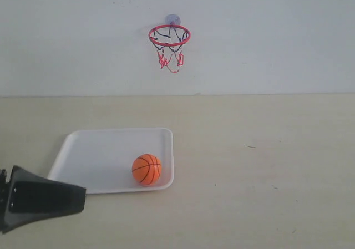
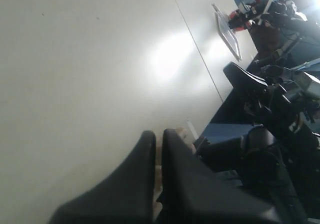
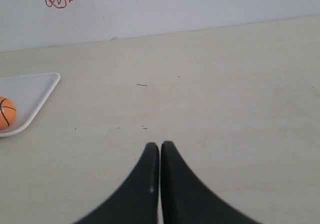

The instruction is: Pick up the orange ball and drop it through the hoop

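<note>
**Ana:** Where is the orange ball [image 1: 146,169] right now?

**Ben:** It lies in a white tray [image 1: 100,149] on the pale surface [image 1: 249,177]. In the exterior view it sits toward the tray's front right corner, near the right rim. Nothing touches it.

**Ana:** And the hoop [image 1: 170,44]?

**Ben:** It is up on the white wall [image 1: 277,38], fixed there by a clear suction cup [image 1: 173,19]. The thin red ring faces outward, and the black-and-red net [image 1: 171,57] hangs beneath it. It is well apart from the ball, higher up and farther back, roughly in line with the tray's right edge.

**Ana:** What about the left claw [image 2: 158,134]?

**Ben:** It is closed. In the left wrist view its two black fingers lie pressed together with nothing between them, over bare surface. In the exterior view it shows as a black wedge in the lower left corner, with its tip near the tray's front left corner. It is well above the rim, not touching it.

**Ana:** And the right claw [image 3: 160,145]?

**Ben:** It is closed too, empty, with its fingers meeting in a thin seam. It points across open surface toward the wall. The tray and the ball show at the edge of its wrist view, well apart from the fingertips, and the lowest loops of the net show at another edge.
</note>
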